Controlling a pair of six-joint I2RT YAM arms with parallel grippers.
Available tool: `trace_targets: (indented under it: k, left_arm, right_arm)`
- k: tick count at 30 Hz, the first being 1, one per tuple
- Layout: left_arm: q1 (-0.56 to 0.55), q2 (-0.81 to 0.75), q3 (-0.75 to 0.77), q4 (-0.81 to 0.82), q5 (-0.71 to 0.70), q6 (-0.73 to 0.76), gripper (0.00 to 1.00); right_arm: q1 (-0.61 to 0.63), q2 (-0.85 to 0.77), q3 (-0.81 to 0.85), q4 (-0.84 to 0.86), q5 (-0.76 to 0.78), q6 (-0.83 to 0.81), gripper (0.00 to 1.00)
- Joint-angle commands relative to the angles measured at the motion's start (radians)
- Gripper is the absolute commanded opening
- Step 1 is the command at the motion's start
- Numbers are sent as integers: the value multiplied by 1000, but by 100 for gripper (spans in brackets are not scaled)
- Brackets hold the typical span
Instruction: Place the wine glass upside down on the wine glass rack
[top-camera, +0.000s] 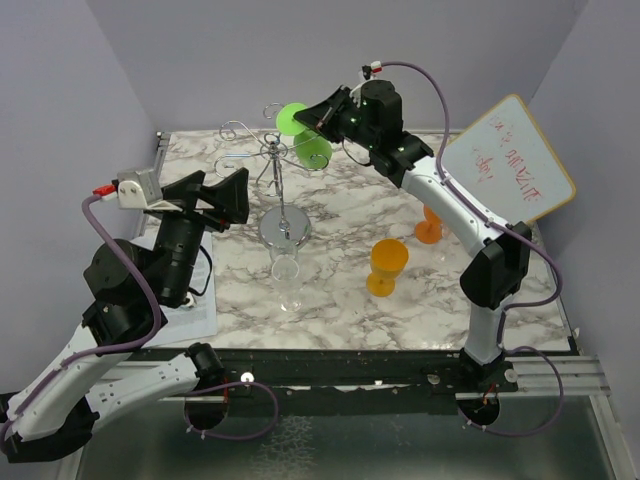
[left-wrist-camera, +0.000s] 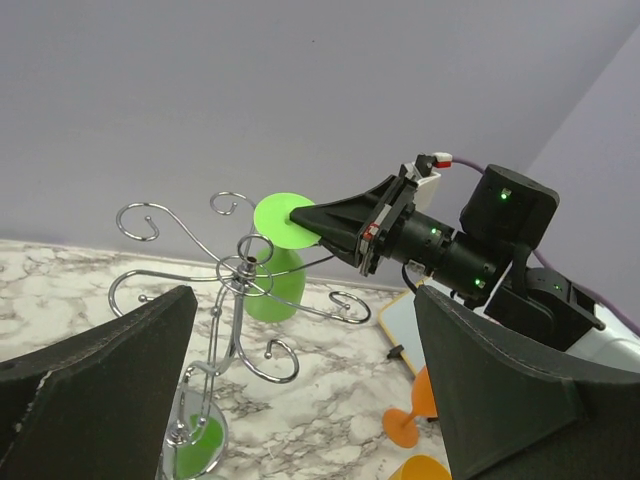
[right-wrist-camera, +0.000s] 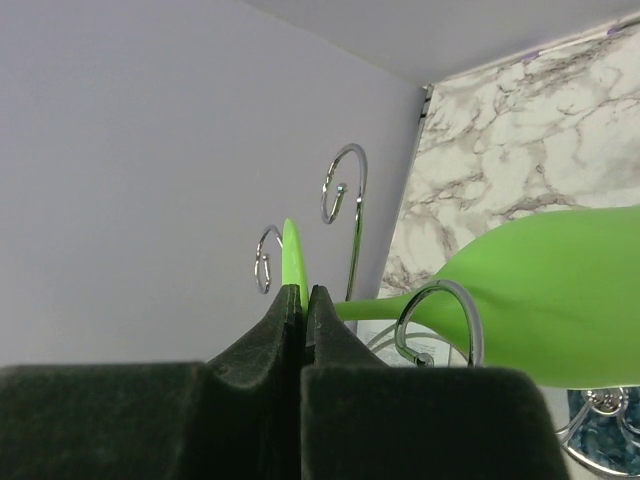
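A green wine glass (top-camera: 313, 150) hangs upside down, foot up and bowl down, beside the top of the silver wine glass rack (top-camera: 272, 157). My right gripper (top-camera: 303, 122) is shut on the thin edge of the glass's round foot (right-wrist-camera: 292, 255). In the right wrist view the green stem runs behind a curled rack arm (right-wrist-camera: 445, 318); I cannot tell whether it rests on the wire. The left wrist view shows the glass (left-wrist-camera: 275, 290) just behind the rack's scrolls (left-wrist-camera: 240, 270). My left gripper (top-camera: 215, 195) is open, left of the rack, holding nothing.
A clear glass (top-camera: 287, 275) stands just in front of the rack's chrome base (top-camera: 285, 230). Two orange glasses (top-camera: 387, 265) (top-camera: 430, 225) stand to the right. A whiteboard (top-camera: 508, 160) leans at the back right. A paper sheet (top-camera: 190, 310) lies front left.
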Motion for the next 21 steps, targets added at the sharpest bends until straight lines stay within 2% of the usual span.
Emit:
trace_targets:
  k: [1, 15, 21]
  left_arm:
    - [-2, -10, -12, -19, -22, 19, 91]
    - [-2, -38, -26, -13, 34, -16, 91]
    - [-2, -36, -34, -12, 34, -27, 91]
  right_arm:
    - [-1, -25, 11, -15, -84, 13, 1]
    - [-1, -159, -114, -27, -33, 28, 1]
    - [-1, -212, -178, -29, 128, 19, 1]
